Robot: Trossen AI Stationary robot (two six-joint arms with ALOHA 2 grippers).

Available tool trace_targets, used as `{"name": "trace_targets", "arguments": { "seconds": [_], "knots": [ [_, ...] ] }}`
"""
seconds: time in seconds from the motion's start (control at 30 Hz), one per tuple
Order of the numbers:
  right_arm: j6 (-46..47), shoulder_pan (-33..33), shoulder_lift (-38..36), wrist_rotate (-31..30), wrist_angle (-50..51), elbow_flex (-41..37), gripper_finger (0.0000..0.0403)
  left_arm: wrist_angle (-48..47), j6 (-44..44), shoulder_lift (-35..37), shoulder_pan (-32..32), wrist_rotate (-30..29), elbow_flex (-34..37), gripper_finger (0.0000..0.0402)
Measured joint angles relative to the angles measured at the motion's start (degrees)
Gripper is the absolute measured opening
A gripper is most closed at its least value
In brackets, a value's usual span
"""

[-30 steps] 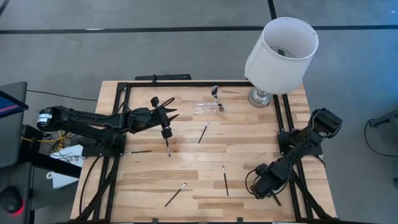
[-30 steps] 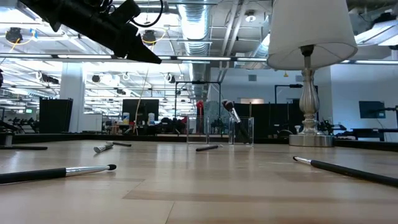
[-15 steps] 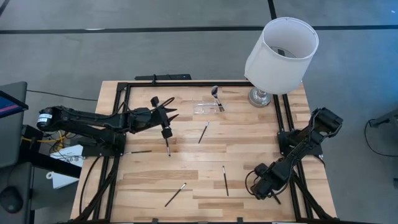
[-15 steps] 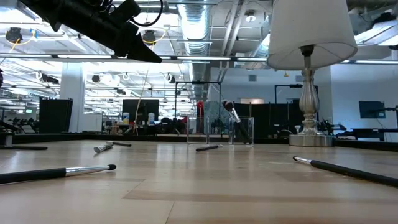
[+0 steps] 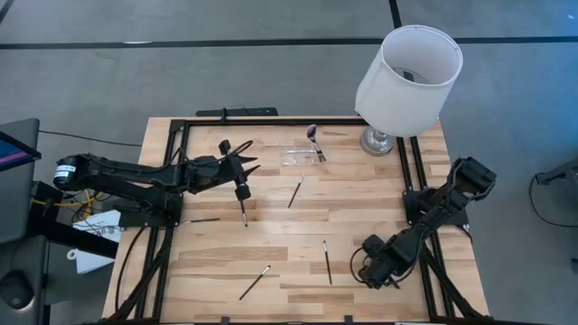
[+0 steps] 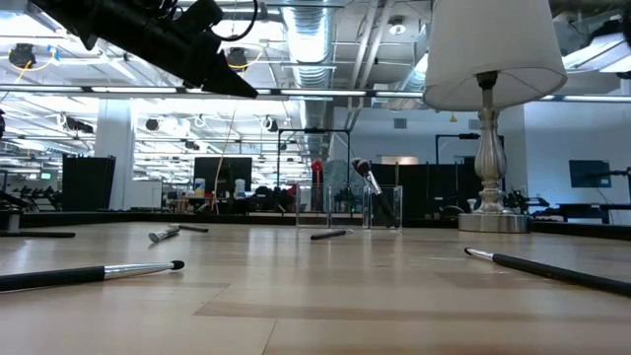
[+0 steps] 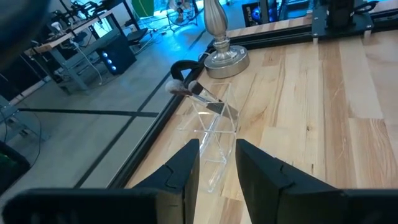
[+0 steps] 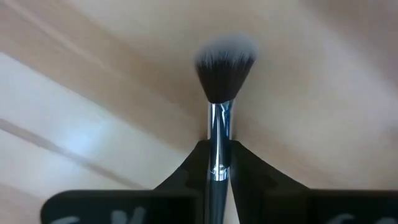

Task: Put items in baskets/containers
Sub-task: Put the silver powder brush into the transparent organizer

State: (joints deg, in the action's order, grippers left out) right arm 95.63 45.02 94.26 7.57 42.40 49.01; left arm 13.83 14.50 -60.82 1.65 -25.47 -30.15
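Near the table's near right corner, my right gripper (image 5: 377,269) (image 8: 217,146) points down and is shut on a makeup brush (image 8: 222,74) with a silver ferrule and a dark, pale-tipped head. Far left, my left gripper (image 5: 250,158) (image 7: 216,163) hovers open, nothing between its fingers, aimed at the clear organizer (image 5: 302,156) (image 7: 208,134). Two brushes lean inside the organizer. Loose brushes lie flat on the wood: one (image 5: 295,190) near the organizer, one (image 5: 326,262) left of my right gripper, one (image 5: 255,283) near the front edge, and one (image 5: 244,212) below my left gripper. My right gripper pinches the brush between its two fingers at the silver ferrule (image 8: 217,163), just behind the head. The fingers come from above, and the head sticks out past the fingertips. Whether the brush is clear of the table I cannot tell.
A lamp with a big white shade (image 5: 408,68) stands on its metal base (image 5: 377,140) at the far right corner, close to the organizer. A black frame rail (image 5: 271,120) runs around the table's edges. Open wood lies in the middle.
My right gripper has rolled a little at the wrist and edged toward the table's left, still on the brush. The dark handle end that stuck out at its near right side no longer shows from above.
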Motion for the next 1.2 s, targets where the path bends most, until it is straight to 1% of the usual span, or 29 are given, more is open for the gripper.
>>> {"name": "trace_targets", "arguments": {
  "seconds": [0.13,0.23,0.33,0.5,0.63,0.73,0.8,0.9,1.0,1.13,1.2],
  "knots": [
    [-5.93,-1.69,0.02,-7.92,3.79,4.62,0.0029,0.33,0.00,-0.02,0.00,0.00,0.00,0.0102],
    [-9.69,-3.27,0.00,-11.31,6.54,7.17,0.0033,0.40,0.00,-0.02,0.00,0.00,0.00,0.0102],
    [-12.56,-5.04,-0.05,-12.47,8.73,8.65,0.0030,0.41,0.00,-0.02,0.00,0.00,0.00,0.0102],
    [-15.13,-7.35,-0.06,-12.46,10.59,8.86,0.0030,0.41,0.00,-0.02,-0.01,0.00,0.00,0.0102],
    [-15.24,-8.05,-0.08,-12.26,10.96,8.88,0.0033,0.41,0.00,-0.02,0.00,0.00,0.00,0.0102],
    [-15.29,-7.96,-0.11,-12.28,11.82,8.90,0.0026,0.41,0.00,-0.02,0.00,0.00,0.00,0.0102],
    [-16.08,-7.94,-0.15,-13.41,12.46,8.90,0.0026,0.41,0.00,-0.02,-0.01,0.00,0.00,0.0102],
    [-17.87,-8.08,-0.17,-19.86,13.74,8.90,0.0033,0.41,0.00,-0.02,0.00,0.00,0.00,0.0102],
    [-21.88,-9.51,-0.19,-26.78,13.49,8.93,0.0039,0.41,0.00,-0.02,-0.01,0.00,0.00,0.0102],
    [-30.32,-13.45,-0.19,-29.89,11.12,8.95,0.0031,0.41,0.00,-0.02,-0.02,0.00,0.00,0.0102],
    [-35.95,-15.70,-0.19,-33.75,9.08,8.95,0.0027,0.43,0.00,-0.02,0.00,0.00,0.00,0.0102]
  ]
}}
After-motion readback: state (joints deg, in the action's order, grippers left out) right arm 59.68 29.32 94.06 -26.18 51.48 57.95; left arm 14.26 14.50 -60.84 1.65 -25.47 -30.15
